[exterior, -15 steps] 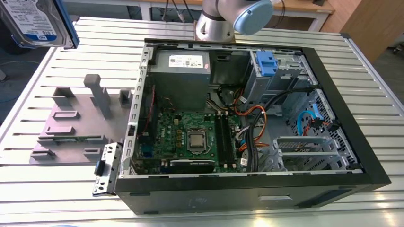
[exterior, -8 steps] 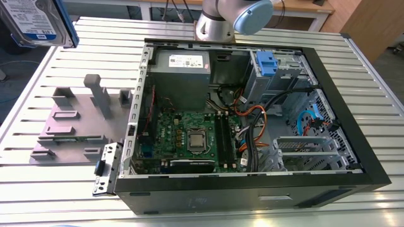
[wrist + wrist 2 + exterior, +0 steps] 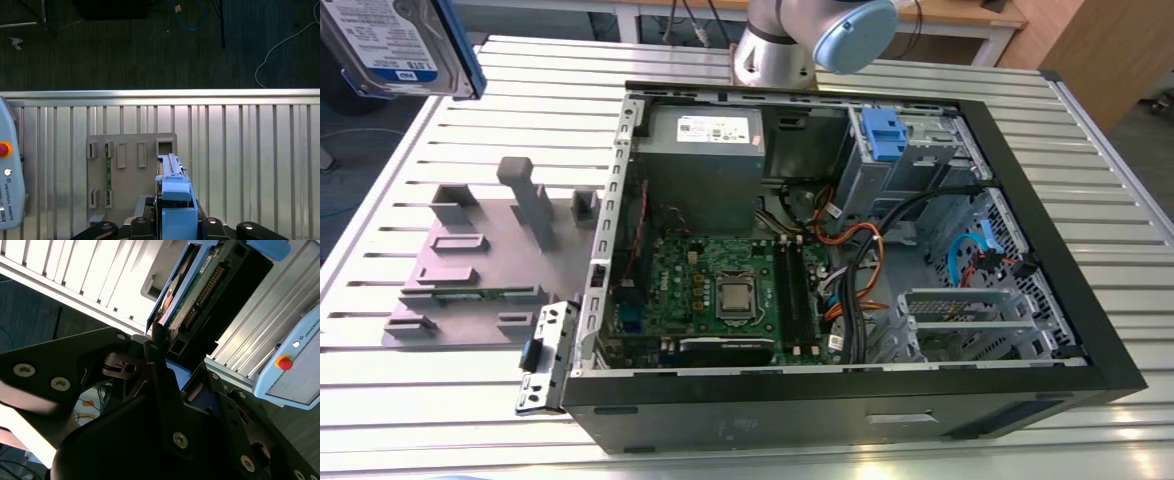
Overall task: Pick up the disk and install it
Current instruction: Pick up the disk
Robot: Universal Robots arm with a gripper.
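Observation:
The disk (image 3: 394, 45) hangs high at the exterior view's upper left, its blue-and-white label and a blue rail showing, well above the slatted table. In the second wrist view the disk (image 3: 200, 295) stands edge-on with its green board and connector visible, and my gripper (image 3: 182, 357) is shut on it, a black finger (image 3: 156, 352) pressed against its blue rail. The first wrist view looks down along the disk's blue rail (image 3: 175, 200) held between the black jaws, over the grey fixture plate (image 3: 130, 145).
An open computer case (image 3: 854, 400) lies on the table, with motherboard (image 3: 720, 290), cables and blue-fronted drive bay (image 3: 887, 135). A grey fixture plate (image 3: 480, 270) sits on the exterior view's left. The arm's base (image 3: 807, 40) stands behind the case. A teach pendant (image 3: 10, 185) lies nearby.

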